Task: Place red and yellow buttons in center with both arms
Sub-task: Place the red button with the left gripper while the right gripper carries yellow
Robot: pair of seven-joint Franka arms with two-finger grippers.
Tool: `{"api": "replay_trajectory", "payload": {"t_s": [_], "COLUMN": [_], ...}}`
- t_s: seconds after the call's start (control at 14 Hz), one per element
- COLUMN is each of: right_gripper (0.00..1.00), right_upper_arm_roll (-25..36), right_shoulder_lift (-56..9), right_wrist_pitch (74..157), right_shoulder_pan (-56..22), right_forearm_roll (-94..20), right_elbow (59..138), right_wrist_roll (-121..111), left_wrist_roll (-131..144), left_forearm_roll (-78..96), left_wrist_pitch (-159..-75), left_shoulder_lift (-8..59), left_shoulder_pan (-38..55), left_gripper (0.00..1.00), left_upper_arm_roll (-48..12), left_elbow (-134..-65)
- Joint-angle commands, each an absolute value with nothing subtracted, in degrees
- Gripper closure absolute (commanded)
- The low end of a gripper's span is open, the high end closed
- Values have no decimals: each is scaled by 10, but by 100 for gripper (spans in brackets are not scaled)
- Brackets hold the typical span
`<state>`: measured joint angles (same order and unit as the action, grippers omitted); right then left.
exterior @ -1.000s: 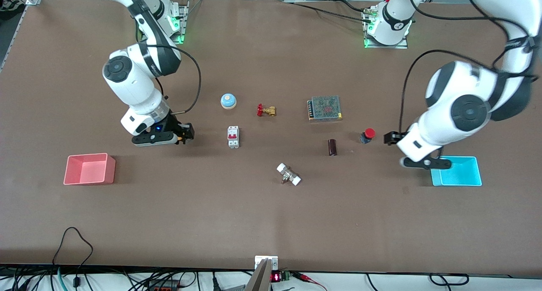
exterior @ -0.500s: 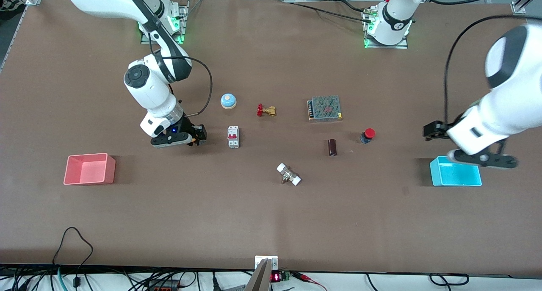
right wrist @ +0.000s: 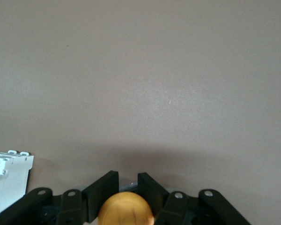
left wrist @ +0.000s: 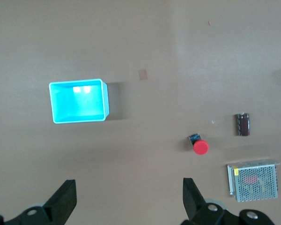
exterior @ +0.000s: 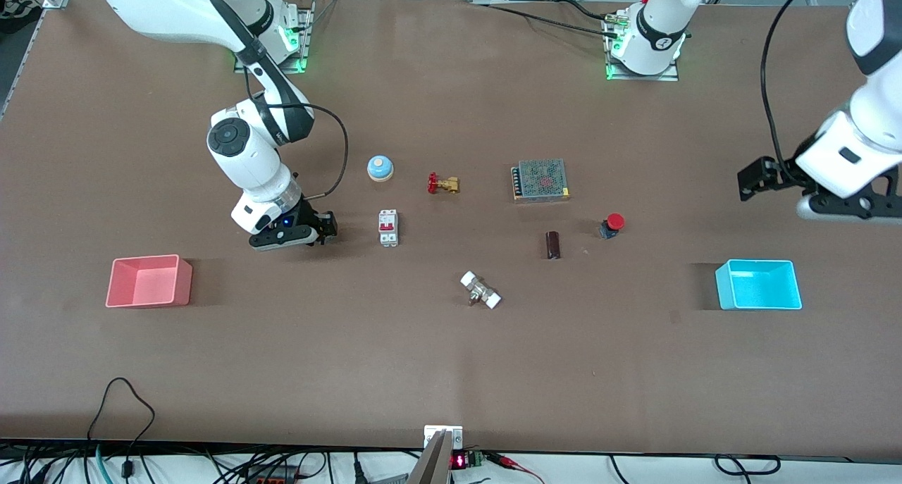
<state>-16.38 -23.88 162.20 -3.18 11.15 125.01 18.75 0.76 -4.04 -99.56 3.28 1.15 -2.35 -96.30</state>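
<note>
The red button (exterior: 612, 225) rests on the brown tabletop (exterior: 451, 357) between the dark cylinder and the cyan tray; it also shows in the left wrist view (left wrist: 199, 146), its black body beside the cap. My right gripper (exterior: 323, 227) is low over the table beside the white breaker and is shut on the yellow button (right wrist: 126, 209), whose orange-yellow cap sits between the black fingers (right wrist: 100, 191). My left gripper (exterior: 843, 208) is up in the air, over the table's left-arm end above the cyan tray. It is wide open and empty (left wrist: 129, 201).
A white breaker (exterior: 387, 227), blue bell (exterior: 380, 168), brass valve (exterior: 442, 184), mesh power supply (exterior: 540, 180), dark cylinder (exterior: 553, 245) and white-ended fitting (exterior: 480, 290) lie mid-table. A pink tray (exterior: 148, 281) and a cyan tray (exterior: 758, 284) stand at the two ends.
My left gripper rose and swung away from the red button toward its own end of the table. My right gripper lowered the yellow button beside the breaker.
</note>
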Motion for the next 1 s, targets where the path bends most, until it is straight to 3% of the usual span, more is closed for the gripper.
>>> {"api": "replay_trajectory", "payload": {"t_s": [0.0,0.57,0.93], "right_gripper": [71,69,42], "right_upper_arm_roll": [-162,-162,-162], "right_shoulder_lift": [-244,-260,-263], "right_wrist_pitch": [1629,1633,1633], "right_shoulder_pan": [-35,-39,-38], "right_forearm_roll": [123,123,123], "right_elbow": [1246,1242,1239], "right_wrist_roll": [195,197,197], "left_wrist_roll": [-3,-3,-3], "left_forearm_roll": [-29,-32,-32], "left_wrist_pitch": [-1001,-995,-994], "left_shoulder_lift": [7,9,9], "left_shoulder_pan": [25,27,27], "left_gripper": [0,0,0], "left_upper_arm_roll": [-13,-26,-25], "left_elbow": [-1001,-988,-984]}}
